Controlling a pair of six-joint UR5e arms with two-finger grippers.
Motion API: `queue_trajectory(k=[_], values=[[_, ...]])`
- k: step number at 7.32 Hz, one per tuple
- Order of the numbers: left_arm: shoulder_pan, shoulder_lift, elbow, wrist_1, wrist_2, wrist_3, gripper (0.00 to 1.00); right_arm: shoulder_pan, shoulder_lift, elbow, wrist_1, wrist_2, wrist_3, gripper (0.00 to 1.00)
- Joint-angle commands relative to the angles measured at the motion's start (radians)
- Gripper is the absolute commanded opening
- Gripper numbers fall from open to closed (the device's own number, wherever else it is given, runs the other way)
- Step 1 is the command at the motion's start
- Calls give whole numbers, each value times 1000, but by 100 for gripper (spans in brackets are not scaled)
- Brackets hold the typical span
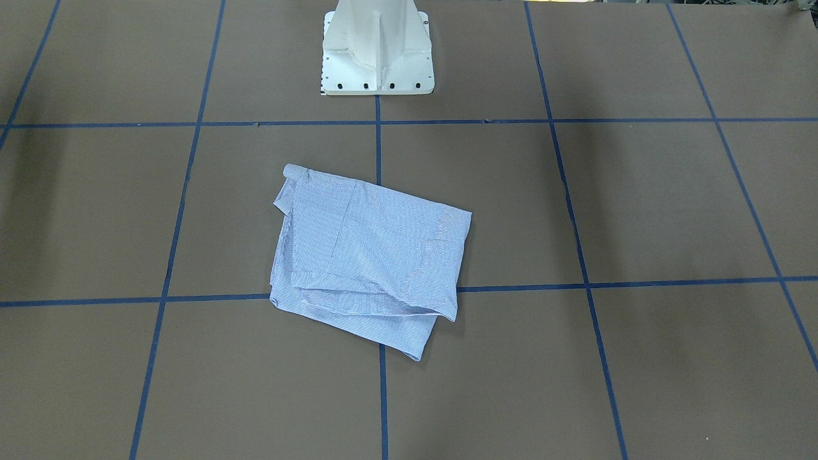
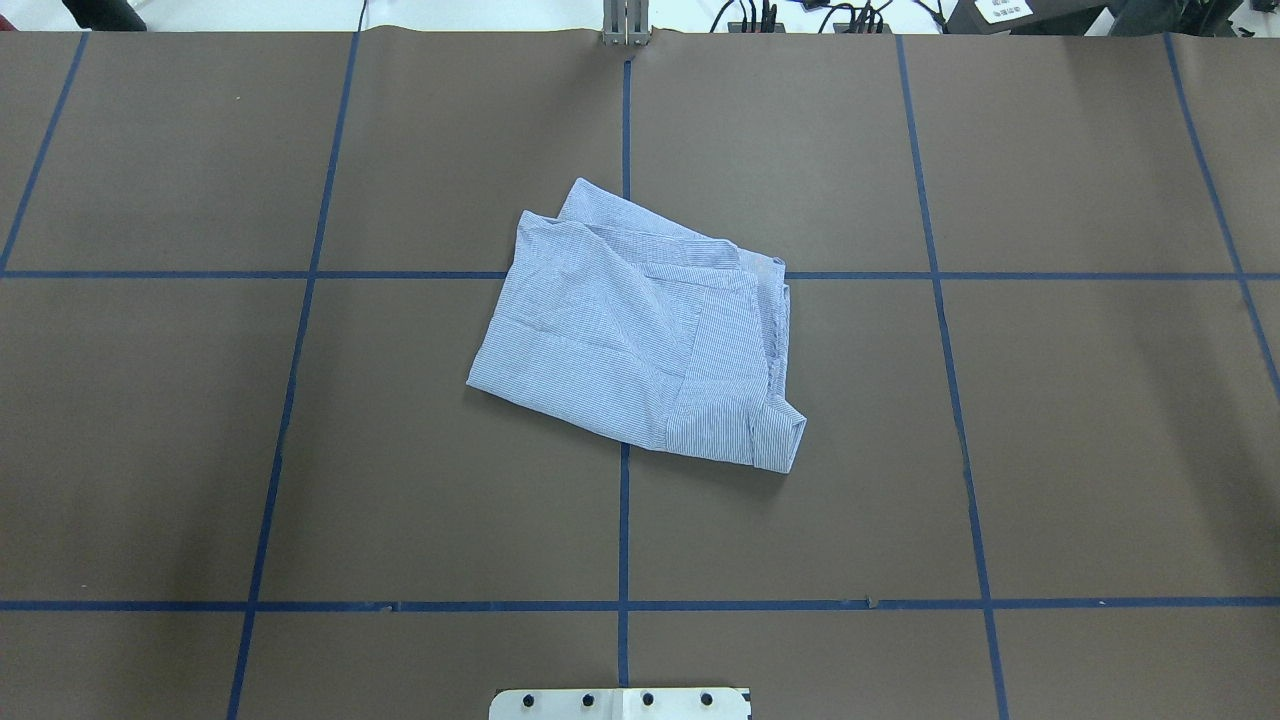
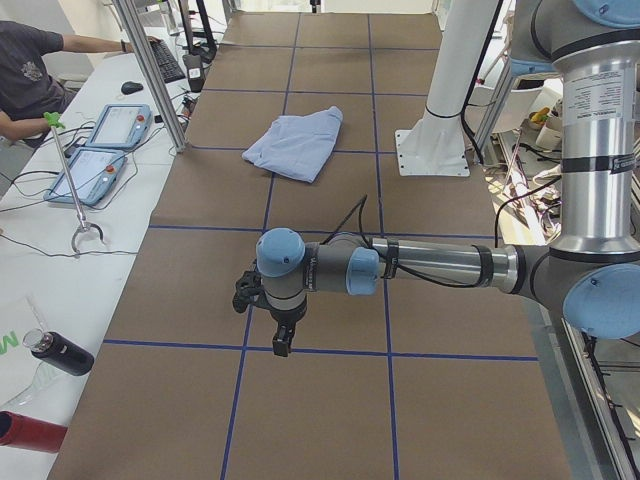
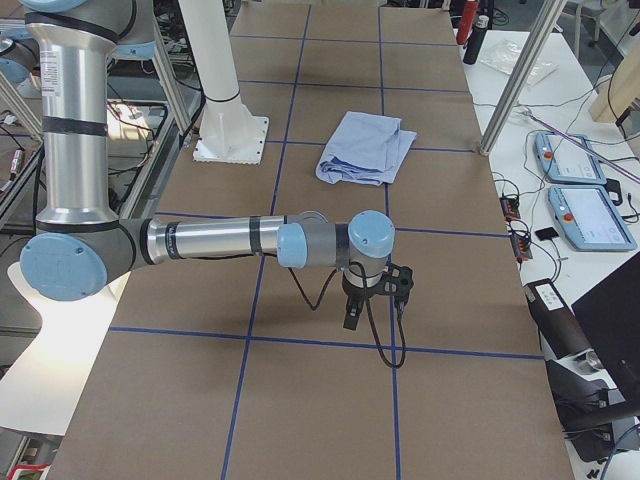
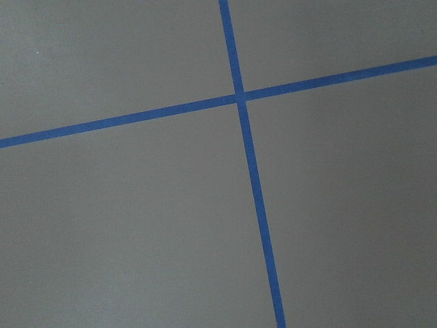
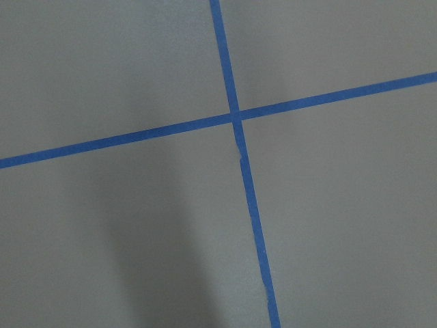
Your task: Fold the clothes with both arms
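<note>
We are judging the fold as essentially done. The shirt [image 2: 640, 330] is lying as a compact, roughly four-sided bundle at the middle of the table [image 2: 1000, 450]. It is straddling the centre line of the blue tape grid [image 2: 950, 275], with one cuffed corner pointing to the near right in the overhead view. Several layered edges are showing on its far side.

We are positioning neither arm over it. The left arm [image 3: 430, 265] is reaching out low over the table's left end, with the left gripper [image 3: 283, 340] pointing down above bare paper, well apart from the shirt. The right arm [image 4: 210, 240] is mirroring this at the right end, with the right gripper [image 4: 352, 315] likewise pointing down. Each gripper is showing in one side view only, so we cannot tell whether its jaws are apart or together. Both wrist cameras are showing only a tape crossing.

If we are tidying further, the next move calls for bringing both grippers in to the centre and squaring the offset layers.

We are finding no container on the work surface. A black bottle [image 3: 70, 358] and a red bottle [image 3: 25, 432] are standing on the side bench [image 3: 30, 225]; we cannot tell their contents.
</note>
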Motion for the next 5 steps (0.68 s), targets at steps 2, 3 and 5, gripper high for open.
queue_trajectory(k=[2, 3, 5], values=[[-2, 0, 0, -3, 0, 0, 100, 0, -2, -3, 1, 0, -10, 100], [-2, 0, -1, -3, 0, 0, 100, 0, -3, -9, 2, -3, -35, 100], [-3, -5, -1, -3, 0, 0, 100, 2, -14, -29, 2, -14, -238, 100]])
